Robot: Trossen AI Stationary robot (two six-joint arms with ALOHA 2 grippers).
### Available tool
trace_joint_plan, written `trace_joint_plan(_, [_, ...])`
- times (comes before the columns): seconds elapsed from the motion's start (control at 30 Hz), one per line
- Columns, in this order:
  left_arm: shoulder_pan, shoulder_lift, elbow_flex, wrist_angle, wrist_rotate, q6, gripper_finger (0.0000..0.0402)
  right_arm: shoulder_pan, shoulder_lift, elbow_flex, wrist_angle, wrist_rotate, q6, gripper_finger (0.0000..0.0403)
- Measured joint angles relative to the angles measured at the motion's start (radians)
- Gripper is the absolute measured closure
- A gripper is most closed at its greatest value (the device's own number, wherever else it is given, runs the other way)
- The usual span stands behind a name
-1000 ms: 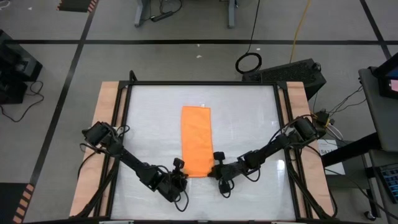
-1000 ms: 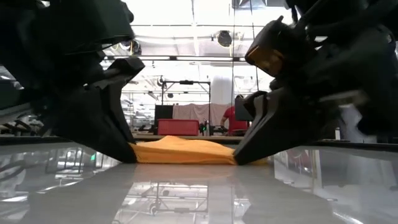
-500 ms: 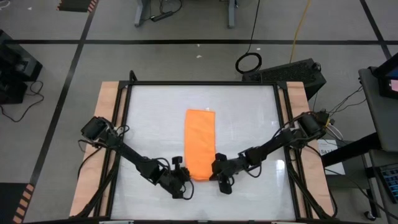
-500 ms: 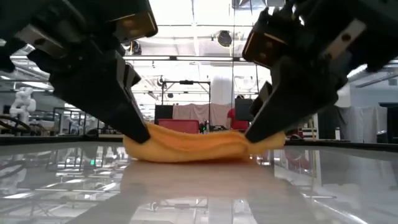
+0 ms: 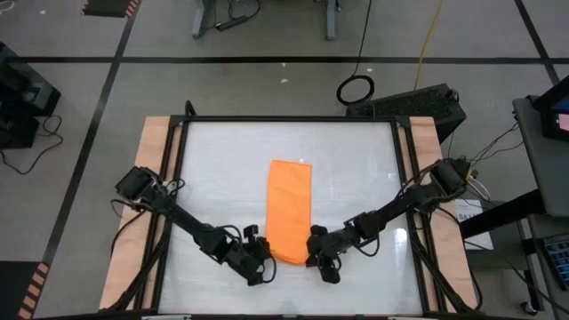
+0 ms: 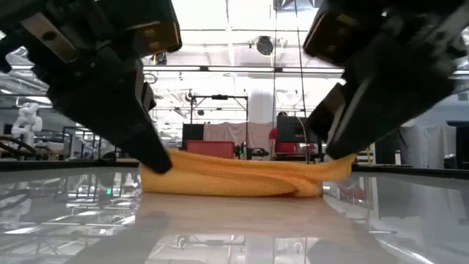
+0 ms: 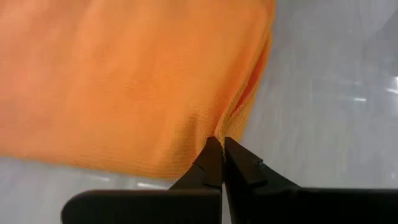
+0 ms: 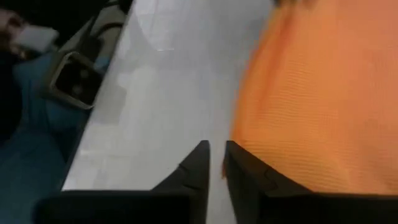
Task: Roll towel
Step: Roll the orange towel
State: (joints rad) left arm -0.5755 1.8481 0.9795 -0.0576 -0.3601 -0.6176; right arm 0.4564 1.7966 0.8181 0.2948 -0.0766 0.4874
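Now towel (image 5: 290,211) nearer front (right hand (image 5: 316,259) loosened)

My white tabletop (image 5: 222,178) is glossy and mirrors the room's lights, framed by a black rail with pale wooden strips (image 5: 147,178) along both sides. Below me the floor (image 5: 267,80) is grey, marked with black tape lines. A coiled black cable (image 5: 356,89) lies on it just beyond the table, and a yellow cord (image 5: 431,36) trails past. Looking level across the table, I see a bright workshop hall with ceiling lights, a red cabinet (image 6: 209,149) and, beside it, a person in red (image 6: 277,139).
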Motion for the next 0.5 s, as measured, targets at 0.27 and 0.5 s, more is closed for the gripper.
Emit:
trace_joint_plan(0.27, [0.000, 0.000, -0.110, 0.214, 0.006, -0.065, 0.0401, 0.101, -0.002, 0.001, -0.011, 0.248, -0.233, 0.0256])
trace_joint_plan(0.5, [0.009, -0.001, -0.121, 0.243, 0.012, -0.077, 0.0401, 0.188, 0.017, 0.002, 0.003, 0.493, -0.379, 0.0213])
